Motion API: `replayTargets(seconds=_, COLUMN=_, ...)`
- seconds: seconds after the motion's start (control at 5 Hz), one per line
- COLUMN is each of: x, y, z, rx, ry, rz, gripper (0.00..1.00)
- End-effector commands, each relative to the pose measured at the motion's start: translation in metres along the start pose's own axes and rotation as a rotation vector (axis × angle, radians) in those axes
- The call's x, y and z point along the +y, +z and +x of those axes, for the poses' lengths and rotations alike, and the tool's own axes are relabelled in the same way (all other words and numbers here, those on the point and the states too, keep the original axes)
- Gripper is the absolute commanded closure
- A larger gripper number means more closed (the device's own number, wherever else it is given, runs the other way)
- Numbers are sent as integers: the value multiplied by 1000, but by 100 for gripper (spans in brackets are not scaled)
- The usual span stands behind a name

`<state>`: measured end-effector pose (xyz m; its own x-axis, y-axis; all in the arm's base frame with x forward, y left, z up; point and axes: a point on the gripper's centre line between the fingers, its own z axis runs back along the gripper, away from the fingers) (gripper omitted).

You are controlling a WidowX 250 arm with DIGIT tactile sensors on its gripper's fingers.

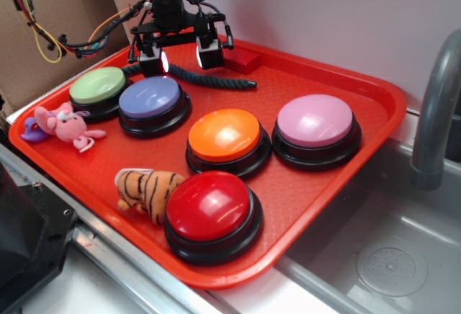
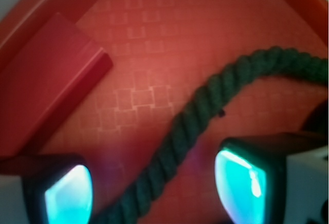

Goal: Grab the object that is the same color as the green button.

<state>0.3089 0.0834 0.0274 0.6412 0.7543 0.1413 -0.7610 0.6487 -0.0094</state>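
Well, here is how it stands:

Gripper [image 1: 181,58]: at the tray's far edge, about 11 o'clock, jaws spread wide, holding nothing.
Fingers [image 2: 241,183]: one on each side of the rope in the wrist view, pads glowing cyan, neither touching it.
Green rope [image 1: 209,78]: lies flat on the tray under the gripper, running out toward 3 o'clock to a black tip.
Red block [image 1: 243,58]: just beside the gripper at 3 o'clock, against the tray wall.
Green button [image 1: 97,86]: at 8 o'clock from the gripper, near the rope's other end.
Blue button [image 1: 150,99]: at 6 o'clock, next to the green one.
Tray [image 1: 374,98]: red, carrying everything.
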Motion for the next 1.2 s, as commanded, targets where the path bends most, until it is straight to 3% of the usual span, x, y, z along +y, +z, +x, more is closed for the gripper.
replayTargets(seconds=0.0, x=7, y=-1, z=4, rx=-55, ry=-13, rz=-39, gripper=20)
replayTargets(seconds=0.2, x=9, y=-7, z=2, rx=-49, ry=-18, rz=-56, gripper=81)
replayTargets(seconds=0.4, x=9, y=-10, z=-1, rx=-45, ry=-30, rz=-63, gripper=94)
replayTargets(seconds=0.6, x=10, y=-4, z=-1, rx=-42, ry=-74, rz=-86, gripper=98)
replayTargets(seconds=0.8, x=15, y=12, z=0, rx=6, ry=-139, rz=-88, gripper=100)
replayTargets(seconds=1.0, x=17, y=42, z=-3, rx=-32, ry=-214, rz=-36, gripper=100)
